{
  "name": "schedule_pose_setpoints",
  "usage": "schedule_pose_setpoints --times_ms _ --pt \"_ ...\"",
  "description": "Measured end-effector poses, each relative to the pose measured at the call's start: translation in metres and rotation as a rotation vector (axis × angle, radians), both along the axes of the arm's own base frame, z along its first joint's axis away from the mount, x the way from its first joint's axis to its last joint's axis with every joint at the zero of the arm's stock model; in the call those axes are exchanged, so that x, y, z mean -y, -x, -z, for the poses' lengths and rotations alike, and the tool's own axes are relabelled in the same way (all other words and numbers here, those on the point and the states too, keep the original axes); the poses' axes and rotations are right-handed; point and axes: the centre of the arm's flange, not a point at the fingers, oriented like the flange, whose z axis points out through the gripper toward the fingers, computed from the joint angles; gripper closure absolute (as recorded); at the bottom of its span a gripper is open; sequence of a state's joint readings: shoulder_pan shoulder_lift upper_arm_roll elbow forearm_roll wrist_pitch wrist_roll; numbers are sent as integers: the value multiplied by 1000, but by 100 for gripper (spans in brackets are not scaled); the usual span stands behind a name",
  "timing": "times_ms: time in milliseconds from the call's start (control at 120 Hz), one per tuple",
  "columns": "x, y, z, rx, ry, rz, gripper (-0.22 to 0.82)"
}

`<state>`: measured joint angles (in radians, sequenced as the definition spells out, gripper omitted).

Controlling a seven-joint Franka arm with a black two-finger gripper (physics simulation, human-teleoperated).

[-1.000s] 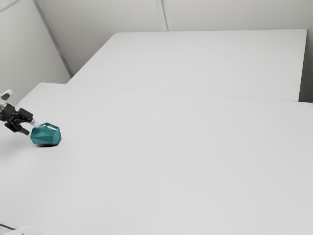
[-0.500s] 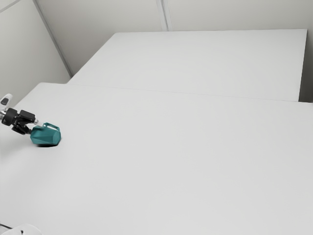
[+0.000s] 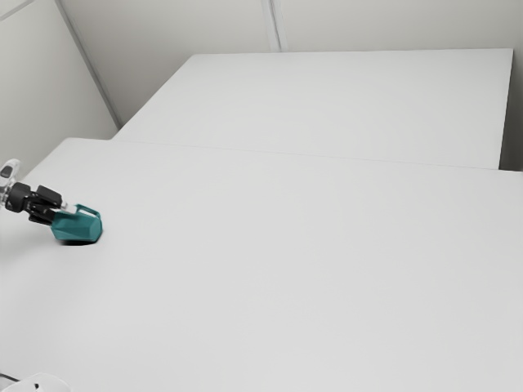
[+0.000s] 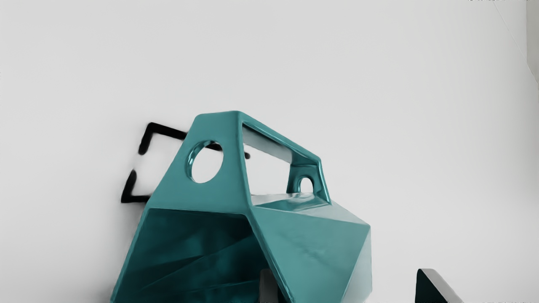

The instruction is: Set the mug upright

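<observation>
Exterior view shows teal mug (image 3: 78, 228) on its side, handle up, toward white table's (image 3: 286, 269) edge at the exterior view's left, gripper (image 4: 347, 271) wide, one finger at mug's mouth, righting left to do.

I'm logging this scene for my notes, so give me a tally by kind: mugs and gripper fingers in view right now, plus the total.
Mug, teal and lying on its side: 1
Gripper fingers, standing apart: 2
Total: 3
</observation>
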<state>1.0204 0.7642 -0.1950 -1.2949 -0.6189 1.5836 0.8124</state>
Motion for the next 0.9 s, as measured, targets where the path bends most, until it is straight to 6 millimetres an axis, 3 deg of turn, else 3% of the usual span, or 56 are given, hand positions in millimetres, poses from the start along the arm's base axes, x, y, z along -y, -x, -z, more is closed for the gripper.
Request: schedule_pose_setpoints --times_ms 408,900 --pt "11 -6 -9 23 40 29 70" --pt "15 -9 -18 29 33 42 78"
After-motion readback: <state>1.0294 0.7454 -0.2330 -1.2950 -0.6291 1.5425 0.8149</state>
